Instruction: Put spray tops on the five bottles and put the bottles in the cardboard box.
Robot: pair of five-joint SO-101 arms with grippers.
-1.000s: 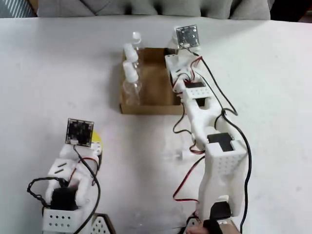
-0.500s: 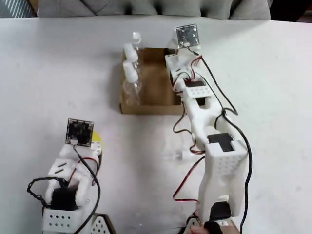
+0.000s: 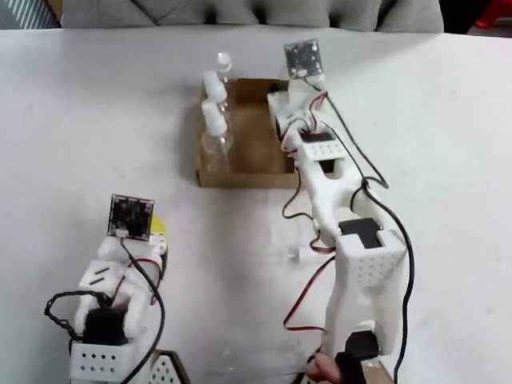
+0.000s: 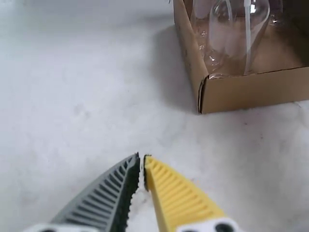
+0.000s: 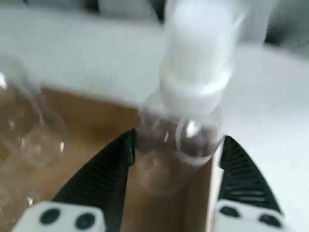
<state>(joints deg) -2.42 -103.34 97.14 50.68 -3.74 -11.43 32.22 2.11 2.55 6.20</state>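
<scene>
bottle (image 5: 181, 133) in pinch of right hand (image 5: 177, 140) at cardboard box (image 4: 251, 92), left hand (image 4: 142, 163) pressed together

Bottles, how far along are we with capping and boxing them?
Done: three capped bottles appear to stand along one wall of the cardboard box. In hand: the right gripper holds a fourth bottle, spray top on, over the box's corner. Left: setting it down, then one more. The left gripper is shut and empty.
</scene>
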